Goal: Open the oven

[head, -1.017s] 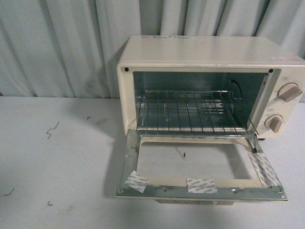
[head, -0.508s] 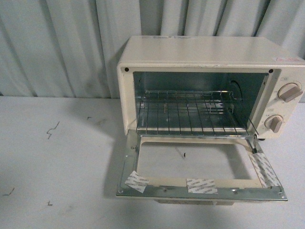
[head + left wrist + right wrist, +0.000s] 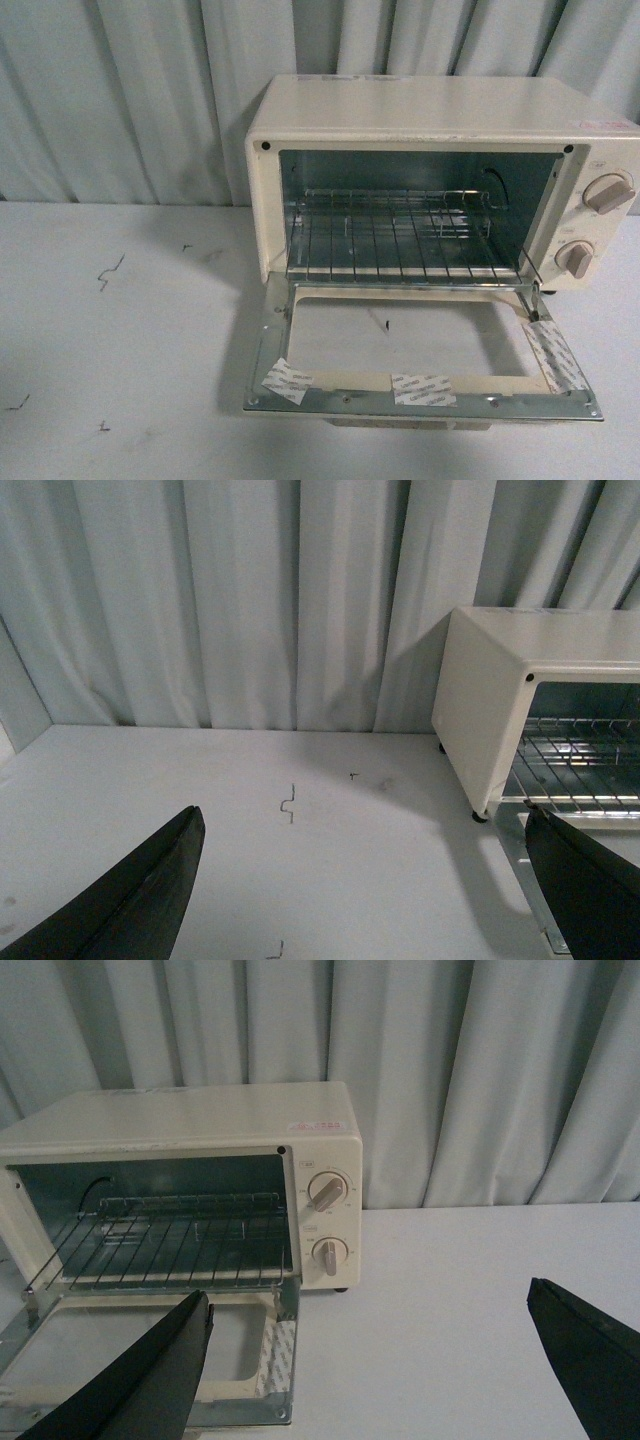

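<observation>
The cream-white oven [image 3: 430, 110] stands on the white table, its drop-down door [image 3: 420, 388] lying fully open and flat toward me. The wire rack [image 3: 400, 240] shows inside, and two beige knobs [image 3: 607, 192] sit on the right panel. The oven also shows in the left wrist view [image 3: 500, 690] and the right wrist view [image 3: 200, 1130]. Neither arm shows in the front view. My left gripper [image 3: 365, 880] is open over bare table left of the oven. My right gripper [image 3: 370, 1355] is open, empty, above the table right of the door.
The white table [image 3: 120, 350] carries small dark marks [image 3: 108, 272]. A pale pleated curtain [image 3: 130, 90] hangs close behind the oven. Tape patches [image 3: 423, 388] sit on the door's inner frame.
</observation>
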Controlling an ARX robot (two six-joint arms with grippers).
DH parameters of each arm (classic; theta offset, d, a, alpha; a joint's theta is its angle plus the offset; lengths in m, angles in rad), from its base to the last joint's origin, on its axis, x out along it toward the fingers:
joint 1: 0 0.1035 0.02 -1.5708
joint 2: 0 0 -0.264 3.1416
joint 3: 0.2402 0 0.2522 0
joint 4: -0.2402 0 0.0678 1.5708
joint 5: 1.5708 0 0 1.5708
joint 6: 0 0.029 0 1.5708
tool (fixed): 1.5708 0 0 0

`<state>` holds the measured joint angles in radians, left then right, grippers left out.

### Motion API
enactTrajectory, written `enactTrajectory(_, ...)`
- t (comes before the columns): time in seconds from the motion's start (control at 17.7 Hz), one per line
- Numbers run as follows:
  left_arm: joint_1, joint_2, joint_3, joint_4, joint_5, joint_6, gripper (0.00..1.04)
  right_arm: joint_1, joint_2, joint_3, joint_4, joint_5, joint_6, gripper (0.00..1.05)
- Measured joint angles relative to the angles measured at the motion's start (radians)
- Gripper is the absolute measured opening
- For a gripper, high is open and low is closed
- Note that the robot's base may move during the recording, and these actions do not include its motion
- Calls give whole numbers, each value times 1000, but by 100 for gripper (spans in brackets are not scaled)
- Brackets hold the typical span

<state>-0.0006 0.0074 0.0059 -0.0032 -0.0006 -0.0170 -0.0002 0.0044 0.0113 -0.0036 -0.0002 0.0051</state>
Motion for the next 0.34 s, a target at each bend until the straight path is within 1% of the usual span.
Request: enactTrajectory(0.34,0,0,0,0,0,0,98,0,0,0,0,0,0,98)
